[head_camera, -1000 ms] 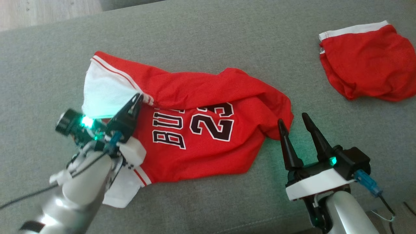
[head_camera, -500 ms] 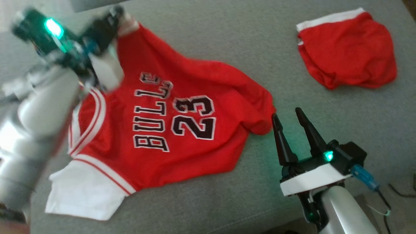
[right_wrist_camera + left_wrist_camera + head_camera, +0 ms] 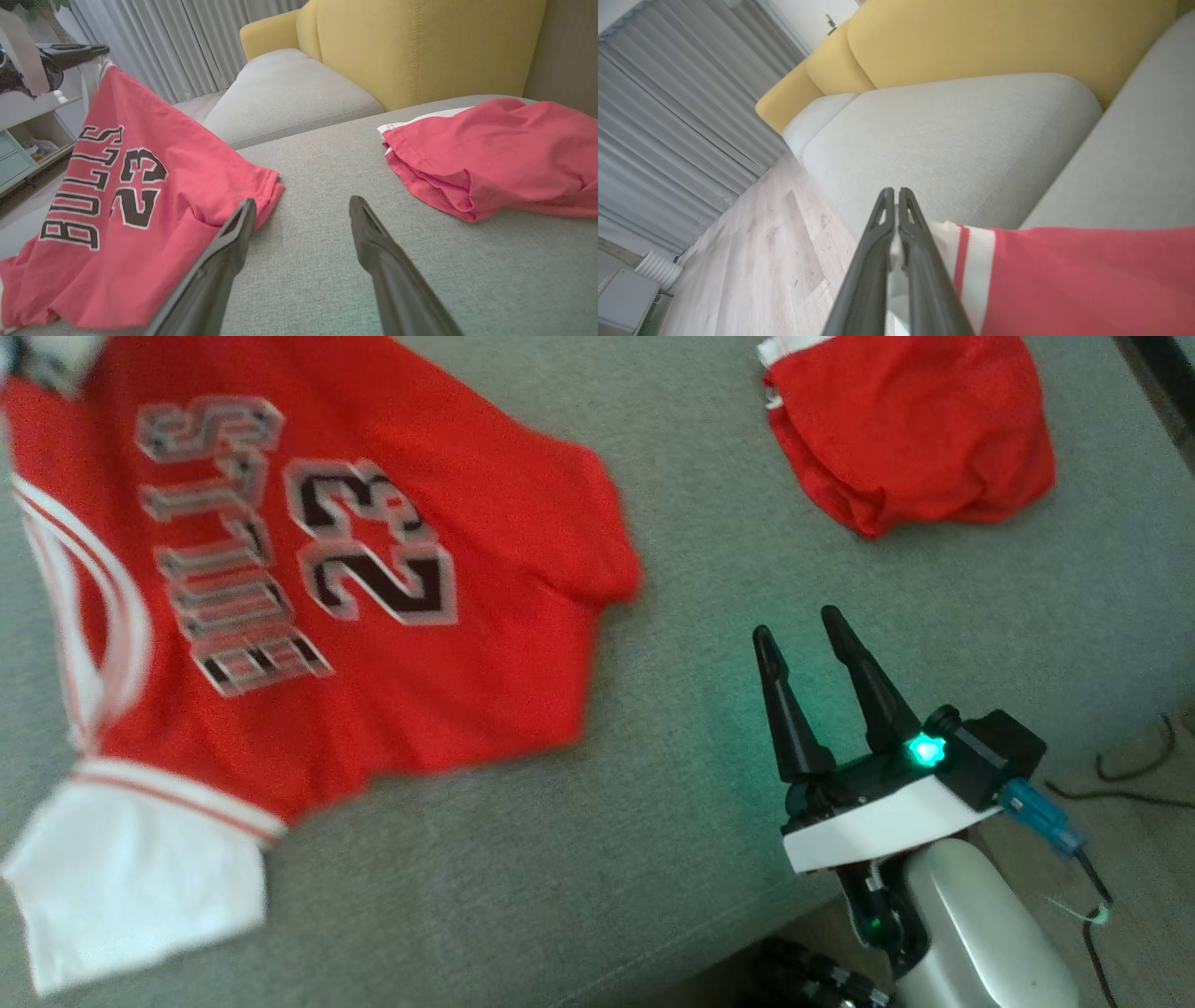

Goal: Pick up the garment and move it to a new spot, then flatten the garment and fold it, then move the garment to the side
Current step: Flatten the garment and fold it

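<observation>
The garment [image 3: 373, 616], a red jersey lettered BULLS 23, hangs from one corner up at 10 o'clock in my head view and slopes down across the grey sofa seat [image 3: 653, 821], where its lower edge trails on the cushion. My left claw [image 3: 895, 192] has its fingers pressed together on the white trim [image 3: 945, 235] at that corner, so I am carrying the jersey by a single pinch. I judge that a high, one-corner hold lets the cloth's own weight pull the creases out while I take it to a fresh spot. My right claw [image 3: 795, 623] stands with its fingers apart and nothing between them, low over bare cushion, with the jersey's loose hem corner [image 3: 611, 583] just beside it at 10 o'clock. I cannot tell whether one finger brushes the cloth. I think it waits there, spread, to take that second corner, since flattening calls for two holds pulling apart. A pair of red shorts [image 3: 910, 439] lies bunched at 1 o'clock from the right claw, well apart from the jersey, so the open cushion between them seems the sensible place to lay it down. I judge the task to be in its first step, with flattening and folding not yet done.
</observation>
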You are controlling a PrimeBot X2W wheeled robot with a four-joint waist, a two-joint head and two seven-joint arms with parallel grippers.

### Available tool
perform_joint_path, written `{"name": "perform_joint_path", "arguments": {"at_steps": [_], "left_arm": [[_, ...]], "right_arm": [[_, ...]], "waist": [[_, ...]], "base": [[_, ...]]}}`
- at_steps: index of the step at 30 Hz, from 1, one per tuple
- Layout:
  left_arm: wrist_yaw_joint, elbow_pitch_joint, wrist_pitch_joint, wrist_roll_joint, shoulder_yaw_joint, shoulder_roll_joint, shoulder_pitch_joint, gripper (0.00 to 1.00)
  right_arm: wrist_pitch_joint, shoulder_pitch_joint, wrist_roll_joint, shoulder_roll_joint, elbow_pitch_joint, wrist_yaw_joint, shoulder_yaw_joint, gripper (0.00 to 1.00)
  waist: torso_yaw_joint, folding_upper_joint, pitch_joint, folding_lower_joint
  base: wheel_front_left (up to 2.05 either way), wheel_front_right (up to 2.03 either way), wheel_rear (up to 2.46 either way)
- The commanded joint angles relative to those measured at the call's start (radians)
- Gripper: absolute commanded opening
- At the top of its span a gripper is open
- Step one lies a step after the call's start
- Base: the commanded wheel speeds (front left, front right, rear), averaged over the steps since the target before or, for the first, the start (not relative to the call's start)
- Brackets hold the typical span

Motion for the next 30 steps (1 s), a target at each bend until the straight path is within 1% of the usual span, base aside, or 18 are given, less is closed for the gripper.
{"name": "perform_joint_path", "arguments": {"at_steps": [1, 5, 6, 7, 10, 13, 19, 20, 21, 25, 28, 30], "left_arm": [[0.029, -0.008, -0.019, 0.01, 0.046, 0.047, -0.095, 0.0], [0.082, 0.062, -0.054, 0.029, 0.05, 0.055, -0.149, 0.0], [0.088, 0.079, -0.063, 0.03, 0.048, 0.053, -0.154, 0.63], [0.091, 0.094, -0.07, 0.027, 0.049, 0.046, -0.154, 1.0], [0.082, 0.126, -0.098, 0.022, 0.037, 0.019, -0.142, 1.0], [0.081, 0.146, -0.154, 0.008, 0.037, -0.005, -0.122, 1.0], [0.076, 0.145, -0.295, -0.052, 0.057, -0.071, -0.026, 1.0], [0.076, 0.139, -0.313, -0.064, 0.061, -0.083, -0.001, 1.0], [0.076, 0.139, -0.313, -0.064, 0.061, -0.083, -0.001, 1.0], [0.091, 0.078, -0.356, -0.12, 0.09, -0.132, 0.13, 1.0], [0.111, -0.008, -0.364, -0.155, 0.108, -0.16, 0.259, 1.0], [0.134, -0.095, -0.365, -0.175, 0.126, -0.173, 0.356, 1.0]], "right_arm": [[-0.011, -0.022, 0.009, -0.002, -0.036, -0.001, 0.027, 1.0], [-0.011, -0.031, 0.015, -0.002, -0.043, -0.001, 0.031, 1.0], [-0.011, -0.032, 0.016, -0.002, -0.044, -0.001, 0.031, 1.0], [-0.011, -0.032, 0.016, -0.002, -0.044, -0.001, 0.029, 1.0], [-0.011, -0.031, 0.01, -0.002, -0.044, -0.001, 0.016, 1.0], [-0.011, -0.034, -0.002, -0.002, -0.041, -0.001, 0.008, 1.0], [-0.011, -0.027, -0.04, -0.002, -0.033, -0.001, -0.024, 1.0], [-0.011, -0.024, -0.049, -0.002, -0.03, -0.001, -0.029, 1.0], [-0.011, -0.024, -0.049, -0.002, -0.03, -0.001, -0.029, 1.0], [-0.011, -0.002, -0.084, -0.002, -0.017, -0.001, -0.053, 1.0], [-0.011, 0.016, -0.109, -0.002, -0.005, -0.001, -0.075, 1.0], [-0.011, 0.028, -0.125, -0.002, 0.002, -0.001, -0.088, 1.0]], "waist": [[-0.023, 0.0, 0.021, -0.0002], [-0.033, 0.0, 0.036, -0.0002], [-0.034, 0.0, 0.038, -0.0002], [-0.032, 0.0, 0.039, -0.0002], [-0.014, 0.0, 0.04, -0.0002], [0.013, 0.0, 0.031, -0.0002], [0.096, 0.0, -0.023, -0.0002], [0.113, 0.0, -0.035, -0.0002], [0.113, 0.0, -0.035, -0.0002], [0.187, 0.0, -0.091, -0.0002], [0.247, 0.0, -0.133, -0.0002], [0.283, 0.0, -0.158, -0.0002]], "base": [[0.0, 0.0, 0.0], [0.0, 0.0, 0.0], [0.0, 0.0, 0.0], [0.0, 0.0, 0.0], [0.0, 0.0, 0.0], [0.0, 0.0, 0.0], [0.0, 0.0, 0.0], [0.0, 0.0, 0.0], [0.0, 0.0, 0.0], [0.0, 0.0, 0.0], [0.0, 0.0, 0.0], [0.0, 0.0, 0.0]]}}
